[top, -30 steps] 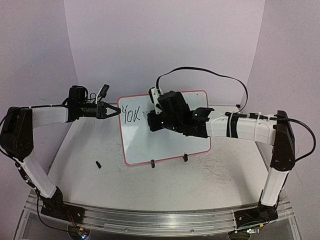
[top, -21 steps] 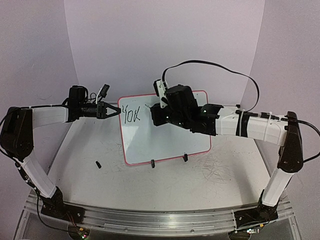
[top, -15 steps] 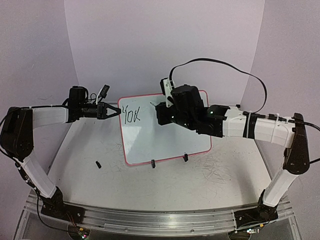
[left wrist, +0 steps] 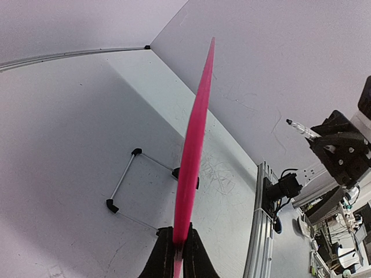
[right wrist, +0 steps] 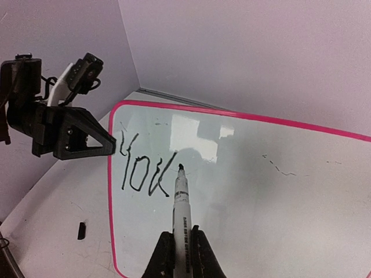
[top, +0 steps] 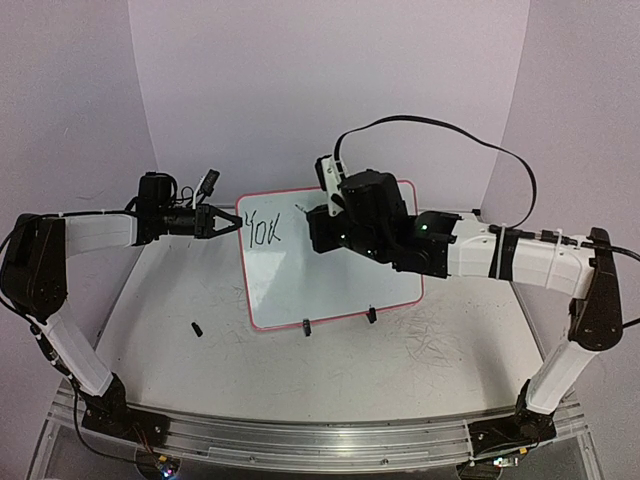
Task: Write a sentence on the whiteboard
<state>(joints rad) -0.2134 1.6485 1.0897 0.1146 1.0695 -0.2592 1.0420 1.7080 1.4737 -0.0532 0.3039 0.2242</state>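
Observation:
The whiteboard [top: 320,285] stands tilted on the table, its pink rim [left wrist: 194,133] seen edge-on in the left wrist view. The sentence [right wrist: 144,175] reads only "You" in black at the board's upper left [top: 263,231]. My left gripper [top: 236,224] is shut on the board's left rim, with the jaws [left wrist: 178,243] pinching it. My right gripper [right wrist: 181,243] is shut on a white marker [right wrist: 181,202]. The marker's black tip points just right of the "u". In the left wrist view the tip [left wrist: 290,122] stands off the board's face. In the top view the right gripper [top: 322,222] hovers before the board's upper middle.
A black marker cap [top: 197,327] lies on the table left of the board, also in the right wrist view [right wrist: 82,230]. Black clip feet [top: 305,325] and a wire stand [left wrist: 124,179] prop the board. The right arm's cable [top: 440,128] arcs overhead. A metal rail [left wrist: 258,231] runs along the near edge.
My right arm has lifted up and to the right with the marker, away from the board's middle. The writing still reads "You". The left arm has not moved.

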